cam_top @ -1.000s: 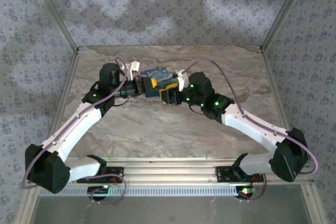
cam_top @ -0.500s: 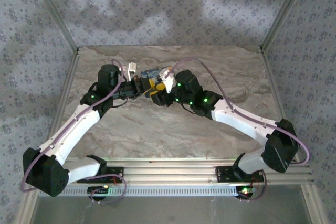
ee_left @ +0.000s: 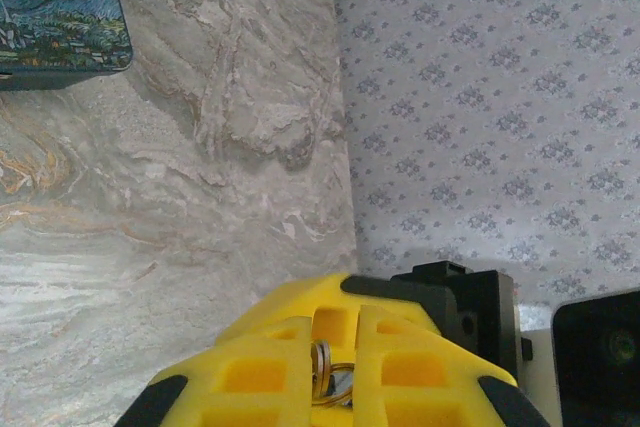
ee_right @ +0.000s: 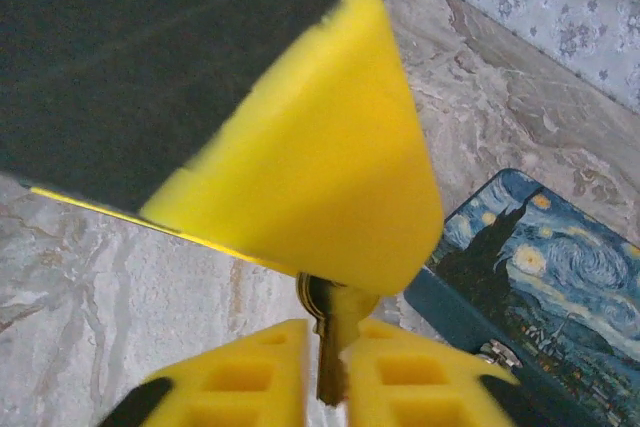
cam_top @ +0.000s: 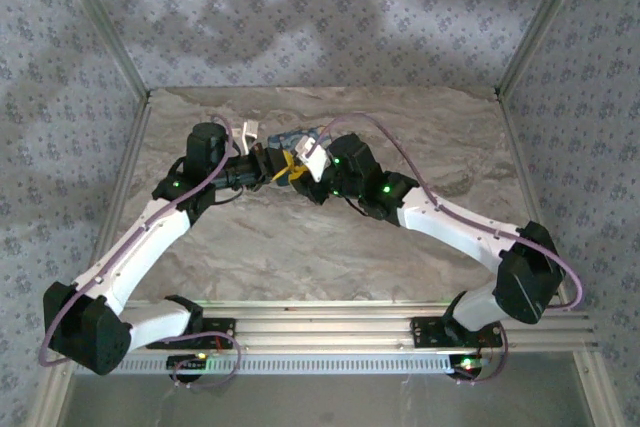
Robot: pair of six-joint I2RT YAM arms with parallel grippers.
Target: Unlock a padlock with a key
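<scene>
Right wrist cam: right claw [ee_right: 335,342] closes on the key's blade, left claw [ee_left: 350,347] seemingly clamps the key's head. A tilted twist could pop the key loose.

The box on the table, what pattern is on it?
A blue night-sky painting with yellow swirls and stars; the box shows best in the right wrist view.

light: bright, diffuse | shadows: soft blotches on back wall [cam_top: 300,17] | blur: nearest foreground in wrist views
</scene>
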